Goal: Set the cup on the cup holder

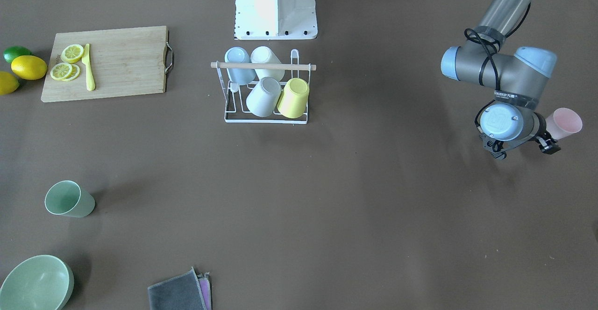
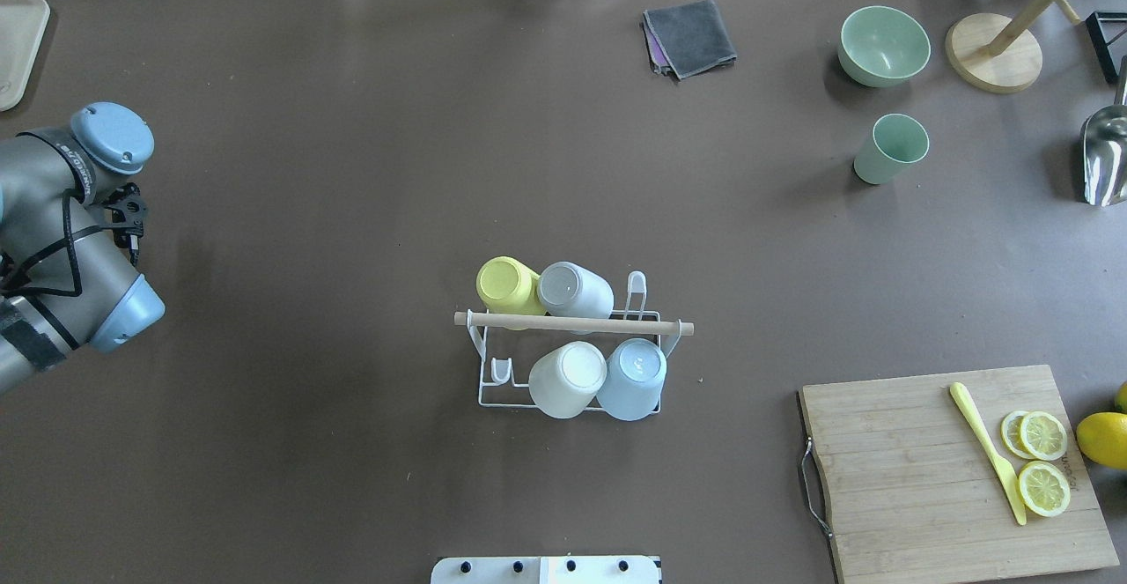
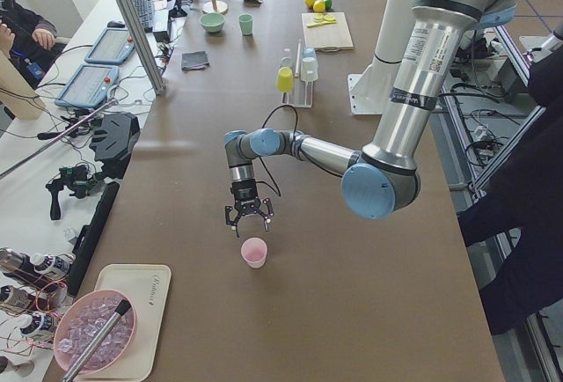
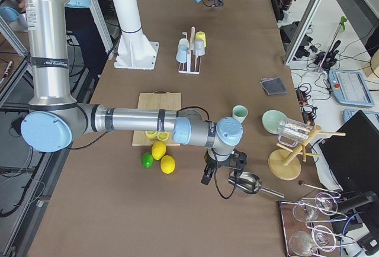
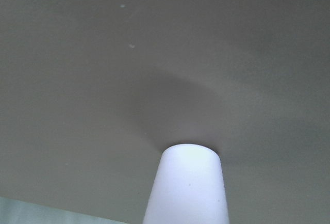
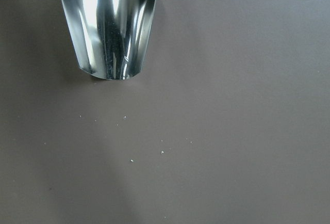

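Observation:
A pink cup (image 1: pixel 564 123) stands upright on the table at the robot's far left; it also shows in the exterior left view (image 3: pixel 254 252) and the left wrist view (image 5: pixel 188 188). My left gripper (image 1: pixel 522 147) is just beside it, open and empty, with fingers spread (image 3: pixel 248 226). The cup holder (image 1: pixel 299 67), a white wire rack with a wooden rod (image 2: pixel 669 328), stands mid-table and carries several upturned cups. A green cup (image 2: pixel 889 150) stands far right. My right gripper (image 4: pixel 222 165) hovers by a metal scoop (image 6: pixel 108 22); it is open.
A cutting board (image 2: pixel 907 469) with lemon slices and a yellow knife lies at the near right, with lemons (image 1: pixel 29 67) beside it. A green bowl (image 2: pixel 883 45), a grey cloth (image 2: pixel 691 35) and a wooden stand (image 2: pixel 993 64) are at the far side. A beige tray (image 2: pixel 18 42) sits far left.

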You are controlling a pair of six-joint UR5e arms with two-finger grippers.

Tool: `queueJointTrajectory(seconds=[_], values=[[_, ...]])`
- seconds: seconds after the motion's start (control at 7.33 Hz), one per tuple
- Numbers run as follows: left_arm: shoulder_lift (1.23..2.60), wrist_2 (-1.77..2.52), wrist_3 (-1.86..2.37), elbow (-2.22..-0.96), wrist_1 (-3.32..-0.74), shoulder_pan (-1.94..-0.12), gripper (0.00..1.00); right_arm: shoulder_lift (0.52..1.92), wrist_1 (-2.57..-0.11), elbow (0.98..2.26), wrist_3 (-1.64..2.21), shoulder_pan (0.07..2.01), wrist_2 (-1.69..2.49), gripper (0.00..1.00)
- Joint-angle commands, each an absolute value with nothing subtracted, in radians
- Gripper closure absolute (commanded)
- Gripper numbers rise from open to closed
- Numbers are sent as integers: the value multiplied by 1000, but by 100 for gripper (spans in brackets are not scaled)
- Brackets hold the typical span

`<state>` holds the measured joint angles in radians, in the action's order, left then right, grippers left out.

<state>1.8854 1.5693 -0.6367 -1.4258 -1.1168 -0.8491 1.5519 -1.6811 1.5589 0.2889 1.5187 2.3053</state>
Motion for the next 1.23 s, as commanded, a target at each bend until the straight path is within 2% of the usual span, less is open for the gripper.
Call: queueJointTrajectory(seconds=[0.0,0.27,0.68,1.09], values=[[1885,1536,-641,-1416,-1069,-824,3,1546,-1608,1568,287,1519,2301,0],[1885,1476,-673,-1413,-1054,-824,3,1546,-1552,1581,287,1517,2304,0],[1884,1422,-672,-1378,-1063,-825,3,1539,-1552,1695,290,1459,2296,0],[1875,1422,-663,-1347,-1088,-818,3,1430,-1563,1730,298,1370,2278,0]])
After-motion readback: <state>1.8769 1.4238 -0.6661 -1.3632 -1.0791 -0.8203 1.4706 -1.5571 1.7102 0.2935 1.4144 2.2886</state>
